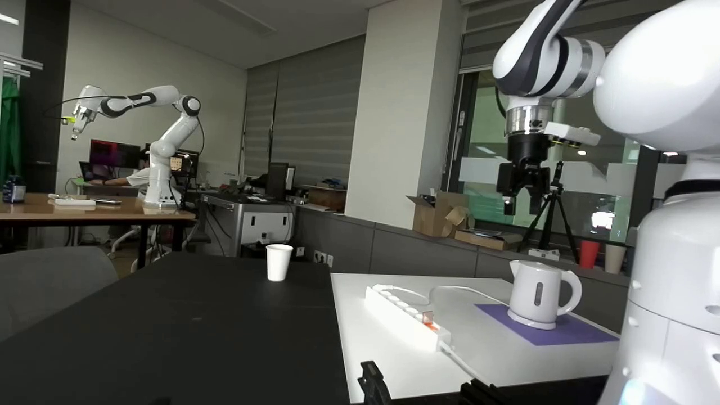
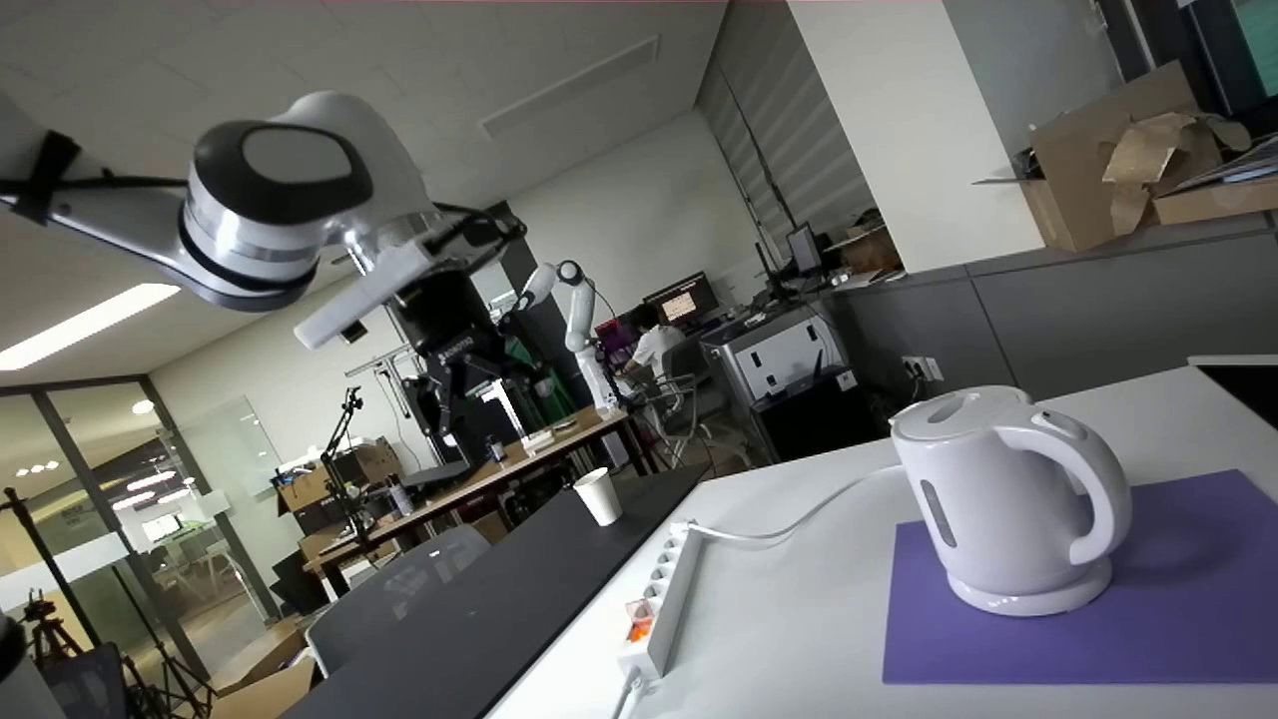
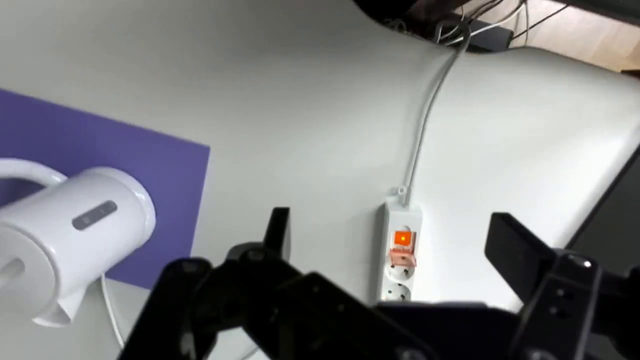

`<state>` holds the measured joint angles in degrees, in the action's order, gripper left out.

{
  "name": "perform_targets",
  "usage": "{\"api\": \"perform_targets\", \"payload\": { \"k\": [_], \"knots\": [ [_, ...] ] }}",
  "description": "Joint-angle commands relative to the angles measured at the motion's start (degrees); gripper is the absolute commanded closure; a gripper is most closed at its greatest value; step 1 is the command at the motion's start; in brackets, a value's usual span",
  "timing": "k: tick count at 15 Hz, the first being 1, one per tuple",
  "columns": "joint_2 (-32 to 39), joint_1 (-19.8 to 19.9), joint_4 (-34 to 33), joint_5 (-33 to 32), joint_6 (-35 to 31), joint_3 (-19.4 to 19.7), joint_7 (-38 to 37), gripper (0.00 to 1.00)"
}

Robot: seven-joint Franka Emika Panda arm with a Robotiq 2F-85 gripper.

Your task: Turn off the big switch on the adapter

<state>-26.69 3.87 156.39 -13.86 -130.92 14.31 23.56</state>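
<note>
The adapter, a long white power strip, lies on the white table in both exterior views and in the wrist view. The big switch, an orange rocker at its cord end, shows in the wrist view with a bright yellow spot on it. It also shows in both exterior views. A clear pinkish cover stands flipped open beside the switch. My gripper is open and empty, high above the table. In the wrist view the strip lies between my fingers; its far end is hidden by the gripper.
A white kettle stands on a purple mat beside the strip. A white cable runs from the strip's far end toward the kettle. A paper cup stands on the adjoining black table. The strip's cord runs to the table edge.
</note>
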Motion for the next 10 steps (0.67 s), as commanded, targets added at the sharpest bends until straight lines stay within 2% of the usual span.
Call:
{"api": "perform_targets", "payload": {
  "k": [1, 5, 6, 7, 10],
  "knots": [
    [9.1, -1.1, -1.3, 2.9, -13.1, -4.2, -7.2, 0.0],
    [17.6, 0.2, -3.2, 1.2, -25.1, -9.4, -14.9, 0.0],
    [19.2, 1.0, -4.1, -0.6, -25.9, -10.6, -17.2, 0.0],
    [15.5, -0.1, -1.1, 2.1, -24.6, -9.1, -12.2, 0.0],
    [17.1, -0.1, -1.3, 1.9, -25.3, -9.6, -12.4, 0.0]
  ]
}}
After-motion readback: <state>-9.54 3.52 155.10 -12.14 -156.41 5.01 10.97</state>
